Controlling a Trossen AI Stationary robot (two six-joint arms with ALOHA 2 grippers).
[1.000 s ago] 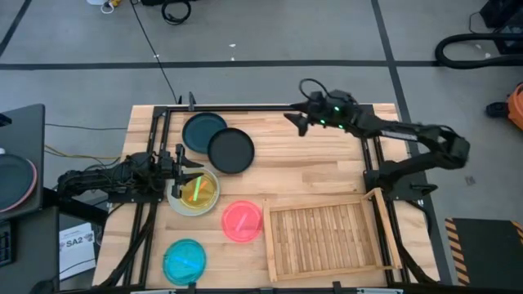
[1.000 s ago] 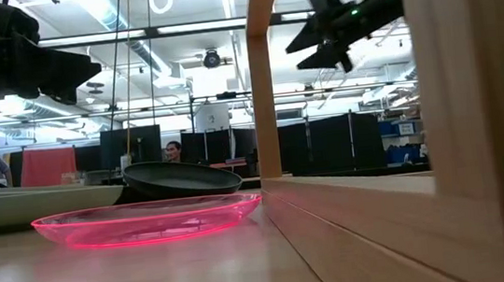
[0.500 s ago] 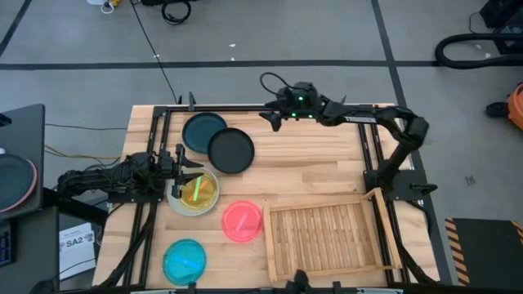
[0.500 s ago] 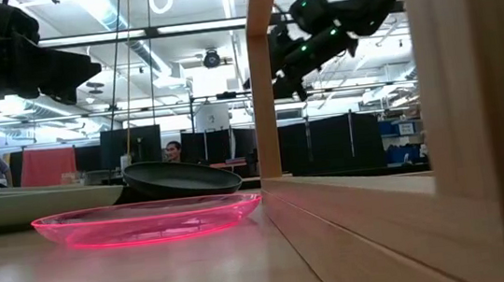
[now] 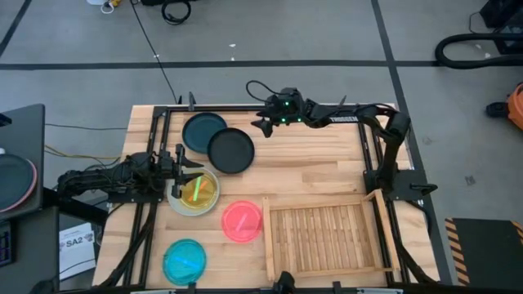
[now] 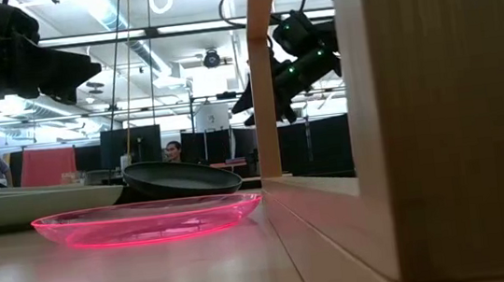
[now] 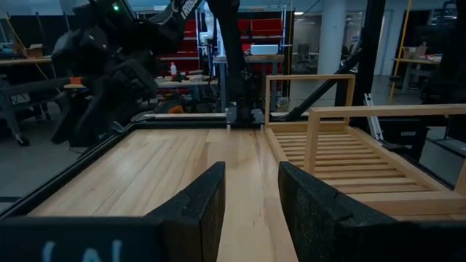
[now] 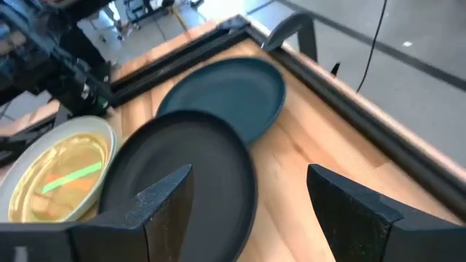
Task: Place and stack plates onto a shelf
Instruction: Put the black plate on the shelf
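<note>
plank tabletop (image 5: 319, 167) under round matte black plate (image 5: 230, 150)

You see a dark teal plate (image 5: 203, 131), black plate (image 5: 230, 150), pink plate (image 5: 242, 220), cyan plate (image 5: 185, 260) and pale slatted wooden shelf (image 5: 327, 237).

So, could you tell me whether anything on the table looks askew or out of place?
One thing: the black plate rests partly on the dark teal plate, so it sits tilted. Nothing looks spilled or damaged.
</note>
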